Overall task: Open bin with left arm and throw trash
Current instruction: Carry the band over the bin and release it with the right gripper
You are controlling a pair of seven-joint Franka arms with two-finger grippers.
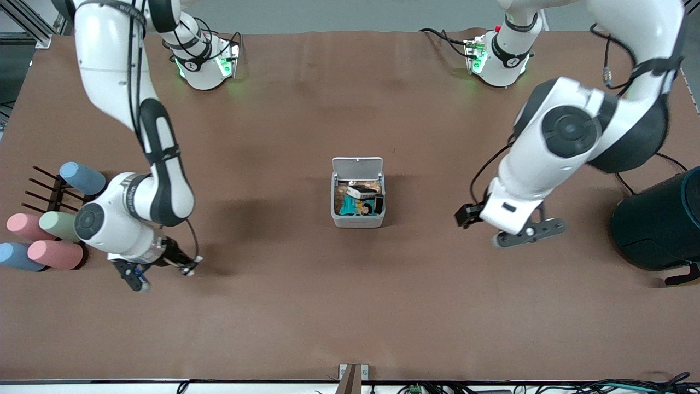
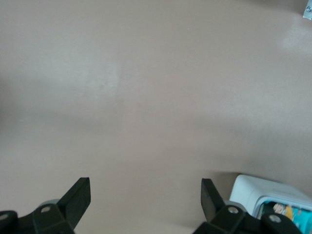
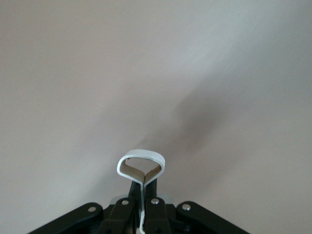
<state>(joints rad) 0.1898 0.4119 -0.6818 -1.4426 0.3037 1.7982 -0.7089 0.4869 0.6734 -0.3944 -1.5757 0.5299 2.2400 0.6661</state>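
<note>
Right hand (image 3: 143, 195): clenched on the white loop (image 3: 140, 163), well apart from the bin (image 1: 358, 192).
Left hand (image 2: 146, 204): released, moving high above the table.
Bin: lid up, nearly full.
Your risk: the pinched loop could slip out, or snag.

You are looking at a table (image 1: 306, 306) covered in matt brown sheet, faintly creased like paper or thin felt. The bin (image 1: 357, 220) at its centre looks like smooth white-grey plastic with a soft sheen, its lid (image 1: 357, 164) equally plain; the trash (image 1: 361, 200) inside shows glossy printed wrappers. The right gripper (image 3: 142, 187) pinches a white loop (image 3: 141, 163) that reads as thin, smooth paper or plastic strip with a brownish inner face. The left gripper (image 2: 146, 200) has matt black plastic fingers. At nine o'clock from the bin, pastel cylinders (image 1: 54, 254) look soft and matt, foam-like. At three o'clock, the dark teal cylinder (image 1: 661, 224) has a dull sheen.
</note>
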